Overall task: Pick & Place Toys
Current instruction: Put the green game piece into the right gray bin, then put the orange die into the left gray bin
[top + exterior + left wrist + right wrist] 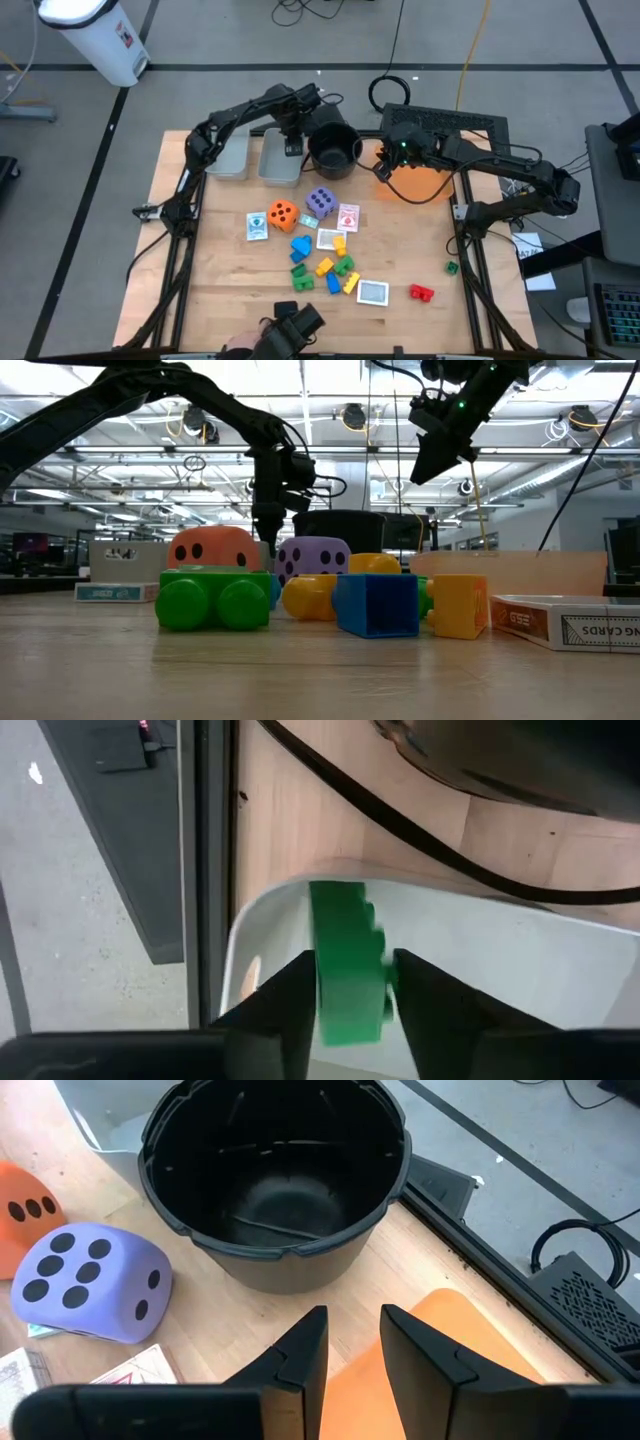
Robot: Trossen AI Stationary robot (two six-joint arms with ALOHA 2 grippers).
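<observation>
My left gripper (pixel 292 143) is at the table's far side, above a grey bin (pixel 280 162), opening to let go of a green block (pixel 348 965). My right gripper (pixel 386 165) hovers over an orange mat (pixel 420 182) next to the round black pot (pixel 333 148); it is empty, with a narrow gap between its fingers (pixel 352 1345). The other toys lie mid-table: an orange die (pixel 283 213), a purple die (pixel 320 201), several picture cards (pixel 348 217) and a heap of blue, yellow and green blocks (pixel 325 265). A red block (pixel 421 292) and a small green one (pixel 452 267) lie apart at the right. My left gripper has the green block between its two fingers. The fingers come from above, pointing down. The block's studded edge faces one finger, and the block juts out past the fingertips over the bin's inside (pixel 500 960), near a corner.
A second grey bin (pixel 228 157) stands left of the first. The black pot (pixel 275 1180) has nothing in it. A black camera mount (pixel 295 325) sits at the near edge. Bare wood lies at the table's near left and near right.
</observation>
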